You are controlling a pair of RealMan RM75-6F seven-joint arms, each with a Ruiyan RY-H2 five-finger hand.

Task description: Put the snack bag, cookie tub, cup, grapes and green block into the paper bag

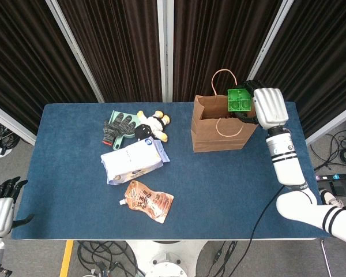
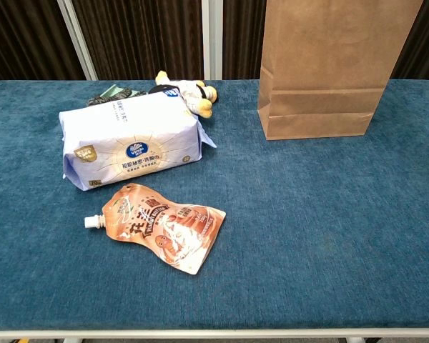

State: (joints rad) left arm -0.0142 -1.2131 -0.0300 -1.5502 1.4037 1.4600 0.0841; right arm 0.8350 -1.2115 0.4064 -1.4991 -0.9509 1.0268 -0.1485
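Observation:
My right hand (image 1: 266, 107) holds the green block (image 1: 239, 99) above the right side of the open brown paper bag (image 1: 219, 135), which stands upright at the back right of the table. The chest view shows only the front of the paper bag (image 2: 329, 71), not the hand. An orange spouted snack bag (image 1: 147, 200) lies flat near the table's front; it also lies low in the chest view as the snack bag (image 2: 161, 225). My left hand (image 1: 1, 203) hangs off the table's left edge, holding nothing, its fingers apart. The bag's contents are hidden.
A white tissue pack (image 1: 132, 160) lies mid-table, also seen close as the tissue pack (image 2: 129, 146). Behind it are a grey glove on a green dustpan (image 1: 118, 128) and a plush toy (image 1: 153, 125). The blue table (image 1: 75, 190) has dark curtains behind it.

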